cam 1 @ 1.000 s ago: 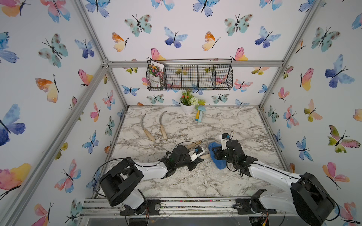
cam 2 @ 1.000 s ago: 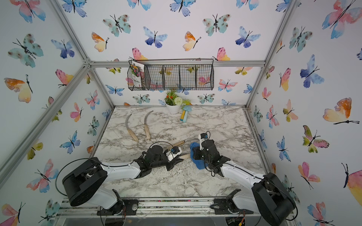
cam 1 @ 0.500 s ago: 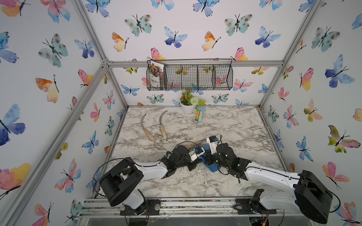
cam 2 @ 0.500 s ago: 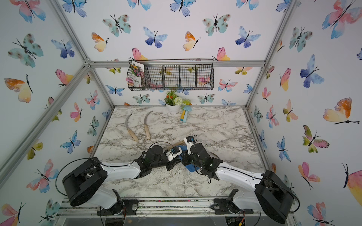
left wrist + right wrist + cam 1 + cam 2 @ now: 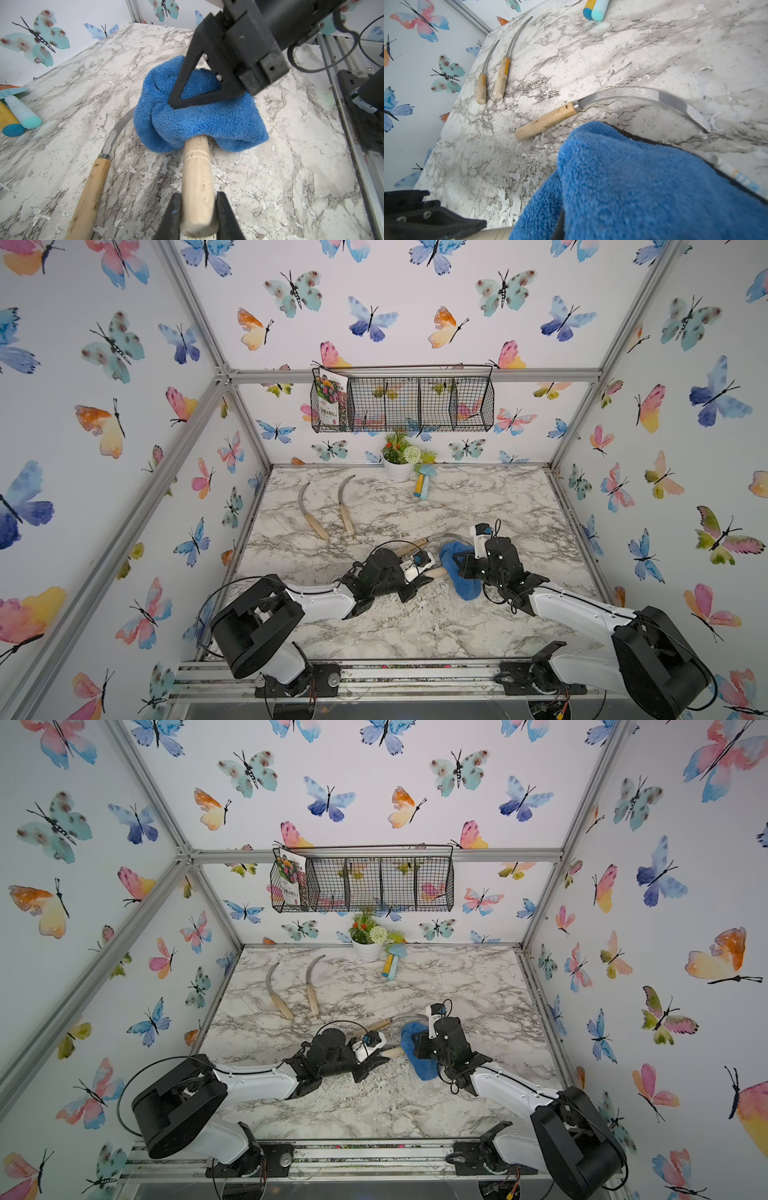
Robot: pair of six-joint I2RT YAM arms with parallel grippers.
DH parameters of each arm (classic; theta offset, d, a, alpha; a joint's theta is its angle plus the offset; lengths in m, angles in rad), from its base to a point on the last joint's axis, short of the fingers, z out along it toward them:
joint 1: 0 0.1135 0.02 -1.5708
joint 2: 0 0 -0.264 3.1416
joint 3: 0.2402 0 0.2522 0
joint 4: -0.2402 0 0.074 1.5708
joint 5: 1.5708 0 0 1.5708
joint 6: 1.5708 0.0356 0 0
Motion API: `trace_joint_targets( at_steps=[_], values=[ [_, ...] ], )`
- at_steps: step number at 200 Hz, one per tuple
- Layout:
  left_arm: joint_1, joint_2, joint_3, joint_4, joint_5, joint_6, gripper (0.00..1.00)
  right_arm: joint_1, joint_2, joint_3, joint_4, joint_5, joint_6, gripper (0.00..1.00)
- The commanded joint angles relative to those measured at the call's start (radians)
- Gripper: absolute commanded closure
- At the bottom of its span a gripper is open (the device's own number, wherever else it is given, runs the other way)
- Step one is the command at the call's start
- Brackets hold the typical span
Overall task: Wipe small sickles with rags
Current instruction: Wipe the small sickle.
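At ten o'clock on the bench [image 5: 498,510], the outer sickle [image 5: 316,526] and inner sickle [image 5: 347,520] are lying side by side, well apart from the work. They are probably set there so nothing is crowding your wiping spot. Near the bench's middle, your left jaws are clamping the pale handle of the held sickle [image 5: 196,176] at its butt end. That is bracing the tool and leaving the blade end free for the cloth. At its eleven o'clock the spare sickle [image 5: 546,121] is resting flat, its blade curving away behind the rag [image 5: 207,122]. At three o'clock from the handle, the rag is draping over the held sickle's blade end and hiding the metal. Your right jaws are pinching together on a bunched fold of it, so you are likely pressing terry against the blade.
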Motion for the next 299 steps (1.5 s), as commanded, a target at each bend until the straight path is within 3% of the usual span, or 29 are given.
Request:
trace_joint_targets(
  at_steps=[1, 44, 70, 99, 119, 157, 185, 222, 258, 299],
  values=[
    [-0.004, -0.035, 0.006, 0.065, 0.024, 0.012, 1.0, 0.094, 0.008, 0.063, -0.075, 0.042, -0.01, 0.98],
    [-0.004, -0.037, 0.006, 0.063, 0.025, 0.011, 1.0, 0.295, 0.055, 0.157, -0.075, 0.089, -0.001, 0.98],
    [-0.005, -0.044, 0.003, 0.061, 0.025, 0.011, 1.0, 0.308, 0.056, 0.149, -0.046, 0.083, 0.009, 0.98],
    [-0.004, -0.05, -0.001, 0.065, 0.027, 0.008, 1.0, 0.304, 0.04, 0.103, -0.037, 0.167, 0.014, 0.98],
    [-0.003, -0.048, -0.003, 0.065, 0.025, 0.007, 1.0, 0.246, 0.026, 0.062, -0.044, 0.169, 0.013, 0.98],
    [-0.004, -0.055, -0.005, 0.059, 0.025, 0.008, 1.0, 0.035, -0.054, -0.031, -0.047, 0.09, 0.003, 0.98],
    [-0.003, -0.064, -0.026, 0.091, -0.003, 0.007, 1.0, -0.028, -0.136, -0.035, -0.115, 0.108, -0.003, 0.98],
    [-0.004, -0.092, -0.099, 0.234, -0.053, -0.009, 1.0, -0.058, -0.243, 0.01, -0.258, 0.242, 0.029, 0.98],
    [-0.009, -0.062, -0.052, 0.161, -0.17, 0.001, 1.0, -0.097, -0.33, 0.04, -0.371, 0.374, 0.06, 0.98],
    [-0.016, -0.095, -0.139, 0.279, -0.182, 0.054, 1.0, -0.224, -0.281, 0.08, -0.474, 0.46, 0.058, 0.98]
  ],
)
